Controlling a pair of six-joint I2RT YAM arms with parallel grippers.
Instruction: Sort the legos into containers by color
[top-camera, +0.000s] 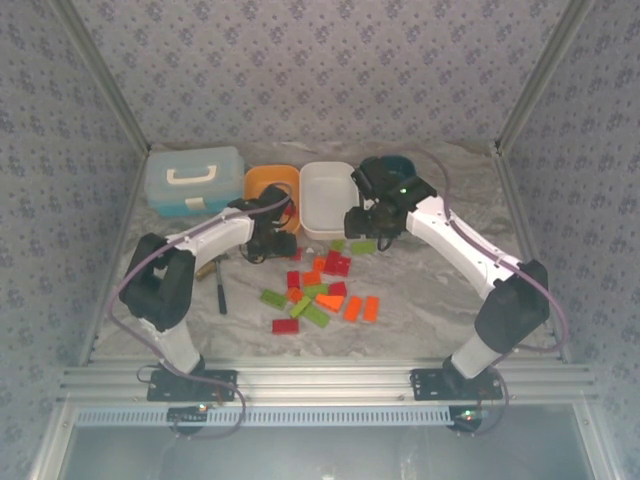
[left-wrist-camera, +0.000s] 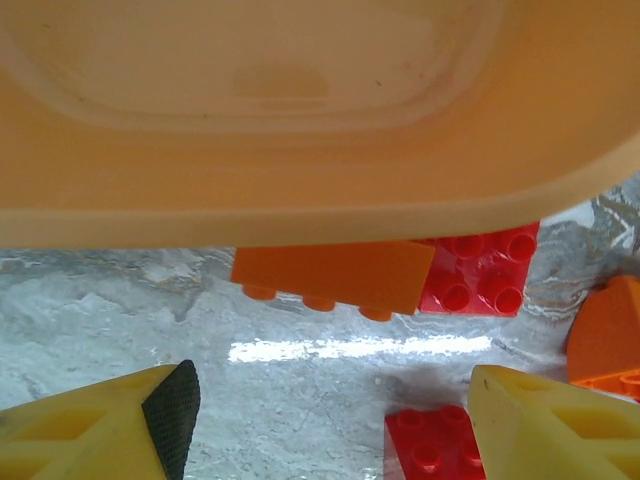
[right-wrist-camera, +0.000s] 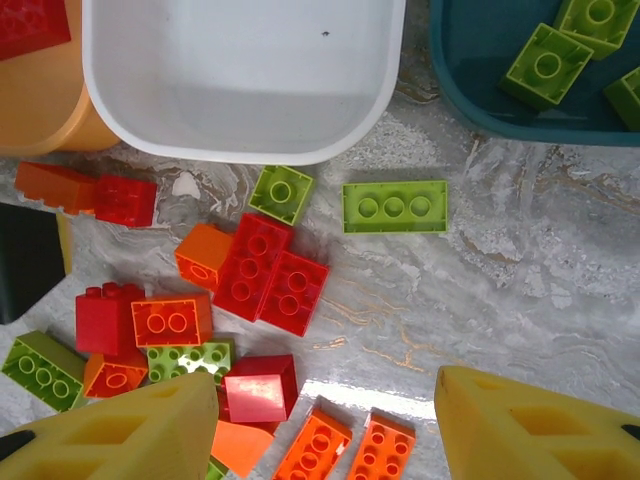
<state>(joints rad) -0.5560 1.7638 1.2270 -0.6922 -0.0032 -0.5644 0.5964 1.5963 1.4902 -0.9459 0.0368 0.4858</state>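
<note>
Red, orange and lime legos (top-camera: 320, 290) lie scattered on the marble table in front of the orange tray (top-camera: 262, 183), the white tray (top-camera: 328, 200) and the teal tray (top-camera: 398, 163). My left gripper (top-camera: 268, 245) hangs low by the orange tray's near wall (left-wrist-camera: 300, 200), open over bare table (left-wrist-camera: 330, 420). An orange brick (left-wrist-camera: 335, 275) and a red brick (left-wrist-camera: 480, 270) lie just ahead, and another red brick (left-wrist-camera: 430, 445) sits beside its right finger (left-wrist-camera: 550, 425). My right gripper (top-camera: 365, 222) is open above the pile (right-wrist-camera: 330, 430), over two orange bricks (right-wrist-camera: 340, 445). Green bricks (right-wrist-camera: 545, 65) lie in the teal tray (right-wrist-camera: 470, 90).
A light blue case (top-camera: 193, 178) stands at the back left, left of the orange tray. A thin black tool (top-camera: 220, 290) lies left of the pile. A long green brick (right-wrist-camera: 395, 207) and a small one (right-wrist-camera: 280, 193) lie before the white tray (right-wrist-camera: 240, 140). A red brick (right-wrist-camera: 30, 25) lies in the orange tray (right-wrist-camera: 40, 110).
</note>
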